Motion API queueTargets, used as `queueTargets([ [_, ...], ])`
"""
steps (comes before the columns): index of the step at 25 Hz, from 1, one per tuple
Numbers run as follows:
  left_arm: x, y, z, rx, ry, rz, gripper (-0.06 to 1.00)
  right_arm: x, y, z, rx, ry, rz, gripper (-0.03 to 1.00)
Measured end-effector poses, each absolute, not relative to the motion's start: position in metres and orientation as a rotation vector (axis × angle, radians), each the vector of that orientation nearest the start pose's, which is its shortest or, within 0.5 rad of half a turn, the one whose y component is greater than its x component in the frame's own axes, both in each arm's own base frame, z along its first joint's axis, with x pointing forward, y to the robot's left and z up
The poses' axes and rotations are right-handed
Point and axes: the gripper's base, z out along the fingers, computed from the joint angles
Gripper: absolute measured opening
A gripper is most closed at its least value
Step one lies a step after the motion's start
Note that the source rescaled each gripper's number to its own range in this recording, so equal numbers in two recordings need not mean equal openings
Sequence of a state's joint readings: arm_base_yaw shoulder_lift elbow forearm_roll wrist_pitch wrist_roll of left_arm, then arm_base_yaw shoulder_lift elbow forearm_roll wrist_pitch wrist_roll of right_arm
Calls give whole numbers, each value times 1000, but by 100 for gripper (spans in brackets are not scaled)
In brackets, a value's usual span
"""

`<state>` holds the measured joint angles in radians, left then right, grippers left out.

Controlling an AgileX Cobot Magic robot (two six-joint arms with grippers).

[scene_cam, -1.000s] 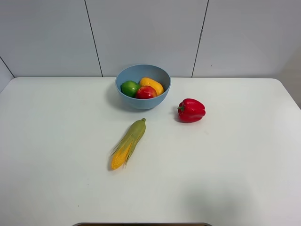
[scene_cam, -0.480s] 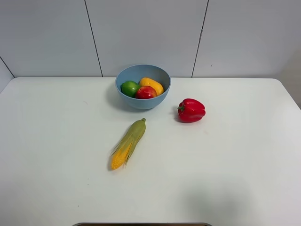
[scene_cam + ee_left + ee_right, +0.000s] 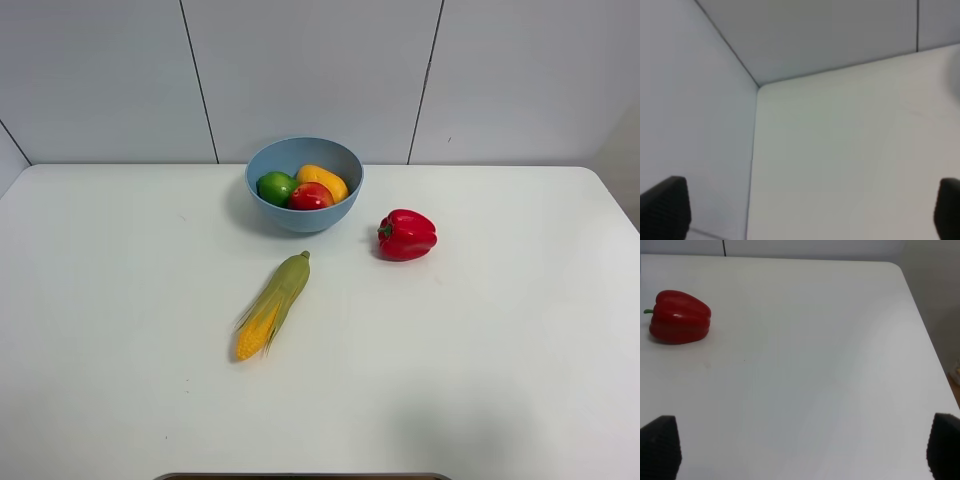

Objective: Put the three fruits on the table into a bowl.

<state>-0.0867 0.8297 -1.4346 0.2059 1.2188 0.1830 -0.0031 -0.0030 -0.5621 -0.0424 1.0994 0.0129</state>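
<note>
The light blue bowl stands at the back middle of the white table. Inside it lie the green lime-like fruit, the yellow-orange mango-like fruit and the red apple-like fruit. Neither arm shows in the exterior high view. The left gripper is open, with only its dark fingertips showing over a bare table corner. The right gripper is open and empty, its fingertips wide apart over bare table.
A red bell pepper lies right of the bowl; it also shows in the right wrist view. A corn cob in green husk lies in front of the bowl. Grey panelled walls stand behind the table.
</note>
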Motion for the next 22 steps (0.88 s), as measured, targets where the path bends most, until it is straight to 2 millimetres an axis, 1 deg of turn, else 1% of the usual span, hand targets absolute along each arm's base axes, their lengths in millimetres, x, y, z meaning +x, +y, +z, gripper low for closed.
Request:
queueTargets([
  [3, 72, 14, 475, 201, 2074, 328, 100, -15, -3, 291, 21, 2017, -44, 98],
  [6, 48, 16, 457, 148, 2063, 287, 100, -15, -3, 291, 21, 2017, -44, 98],
  [9, 25, 16, 435, 81, 2053, 219, 100, -15, -3, 291, 21, 2017, -44, 98],
  [12, 11, 17, 406, 29, 2065, 188, 100, -15, -3, 291, 21, 2017, -44, 98],
  [16, -4, 15, 374, -21, 2060, 109, 100, -15, -3, 291, 21, 2017, -44, 98],
  [19, -8, 11, 351, -34, 2047, 34, 100, -15, -3, 291, 21, 2017, -44, 98],
  [22, -10, 10, 330, -36, 2061, 18, 100, -15, -3, 291, 21, 2017, -44, 98],
])
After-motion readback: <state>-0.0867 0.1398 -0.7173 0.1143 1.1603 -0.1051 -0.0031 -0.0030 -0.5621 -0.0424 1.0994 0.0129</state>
